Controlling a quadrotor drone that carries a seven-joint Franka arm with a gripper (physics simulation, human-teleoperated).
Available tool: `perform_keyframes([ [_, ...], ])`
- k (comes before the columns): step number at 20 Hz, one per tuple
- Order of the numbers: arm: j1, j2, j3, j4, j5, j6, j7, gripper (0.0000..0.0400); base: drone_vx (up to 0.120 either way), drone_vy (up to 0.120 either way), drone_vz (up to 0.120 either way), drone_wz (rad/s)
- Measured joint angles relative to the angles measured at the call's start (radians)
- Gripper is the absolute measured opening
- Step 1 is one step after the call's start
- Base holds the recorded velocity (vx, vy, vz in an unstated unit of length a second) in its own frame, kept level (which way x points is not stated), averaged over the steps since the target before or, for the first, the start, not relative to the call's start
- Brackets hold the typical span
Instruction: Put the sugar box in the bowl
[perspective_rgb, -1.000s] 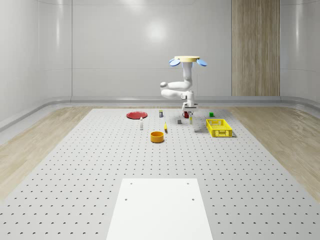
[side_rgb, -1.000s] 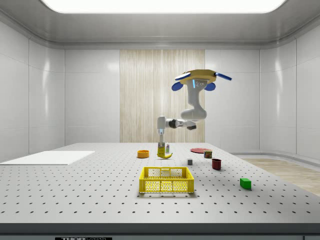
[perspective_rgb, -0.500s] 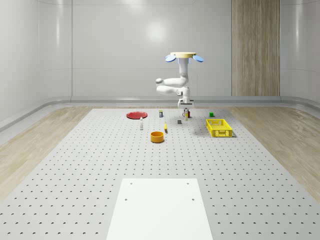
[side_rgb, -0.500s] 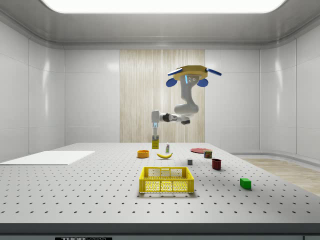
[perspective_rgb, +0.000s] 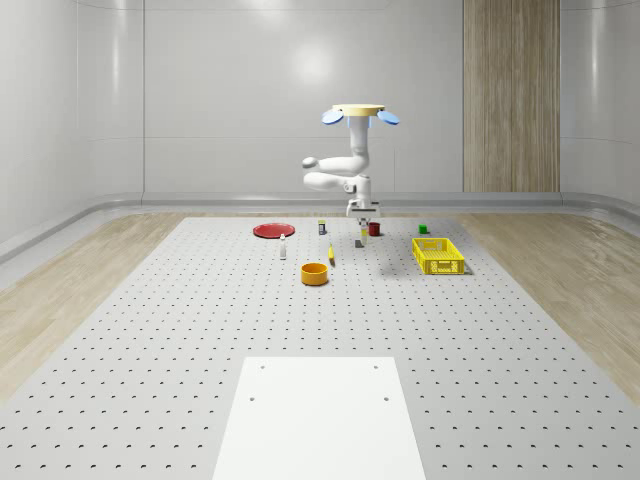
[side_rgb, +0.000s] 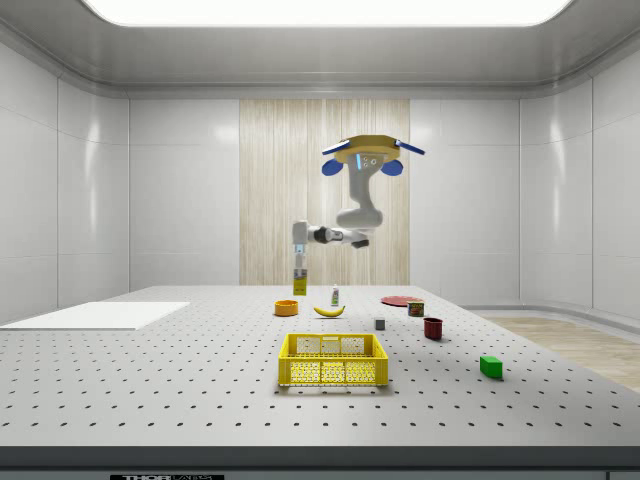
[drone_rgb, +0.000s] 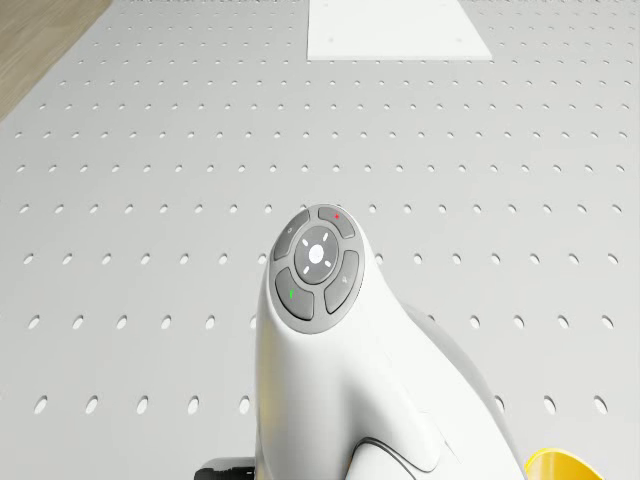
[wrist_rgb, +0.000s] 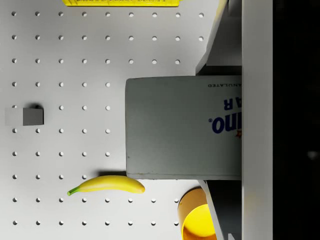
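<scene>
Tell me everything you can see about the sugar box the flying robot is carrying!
The sugar box is a boxy carton, like cardboard, with a plain grey face toward the wrist camera and blue letters on white at one edge. The gripper is shut on it, a finger pressed on each side. It hangs upright in the air, touching nothing else, above the table, not yet over the orange bowl, with the drone hovering higher up.

A pale grey perforated surface fills the room's middle, with a plain white panel lying on it. Light wood flooring borders it. Glossy white walls curve at the corners; one vertical wood-grain strip interrupts them. A bright ceiling light glows overhead.
</scene>
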Motion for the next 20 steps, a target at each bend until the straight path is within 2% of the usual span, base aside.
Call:
perform_keyframes([
  [17,-0.004,-0.010,0.002,0.001,0.005,0.009,0.003,0.0164,0.120,-0.120,0.000,0.000],
  [20,-0.004,-0.012,0.002,0.001,0.005,0.011,0.003,0.0164,0.000,-0.120,0.000,0.000],
])
